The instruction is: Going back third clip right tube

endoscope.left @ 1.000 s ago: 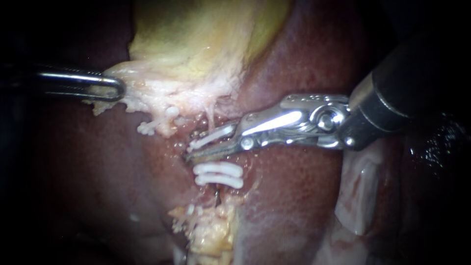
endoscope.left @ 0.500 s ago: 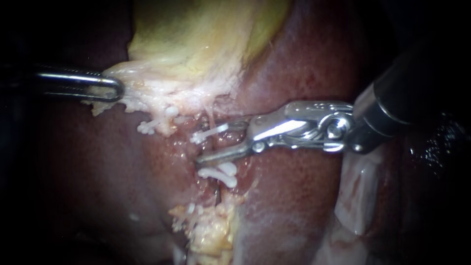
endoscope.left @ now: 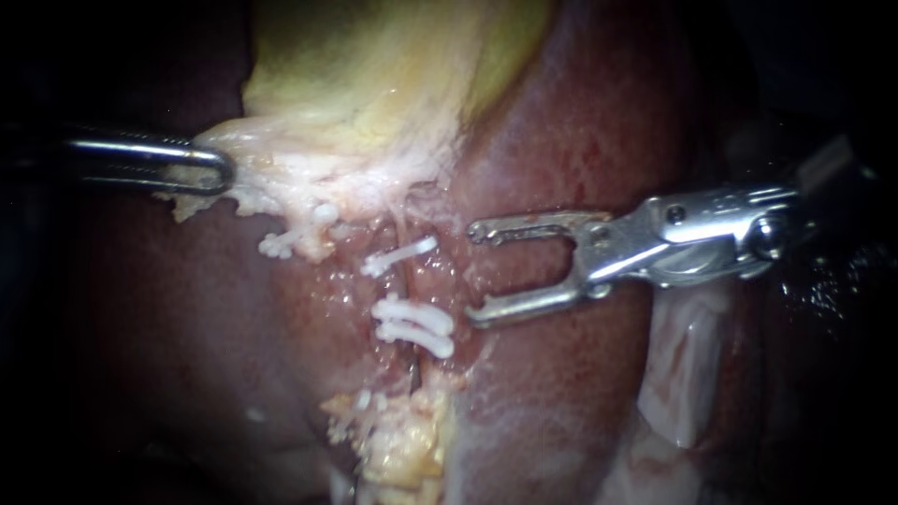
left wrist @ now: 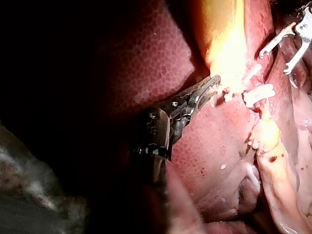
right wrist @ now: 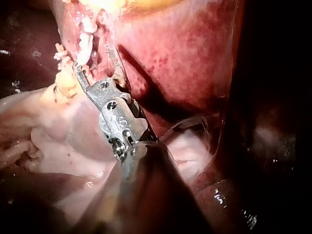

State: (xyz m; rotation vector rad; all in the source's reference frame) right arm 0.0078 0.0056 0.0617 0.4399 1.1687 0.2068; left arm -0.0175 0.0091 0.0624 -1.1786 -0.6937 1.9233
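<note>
White clips sit on the right tube [endoscope.left: 403, 285]: a single clip [endoscope.left: 400, 254] and, just nearer, a close pair [endoscope.left: 413, 324]. Right instrument [endoscope.left: 475, 273] lies just right of them, jaws spread wide, holding nothing, clear of the clips. Left instrument [endoscope.left: 220, 168], far left, clamps the pale gallbladder [endoscope.left: 374, 84] edge.

Left tool [endoscope.left: 223, 169] clamped on tissue [endoscope.left: 271, 182] (shaft level), right tool [endoscope.left: 472, 273] — jaws wide apart

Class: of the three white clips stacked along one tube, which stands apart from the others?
The tilted clip nearest the gallbladder; the other two clips lie side by side.
</note>
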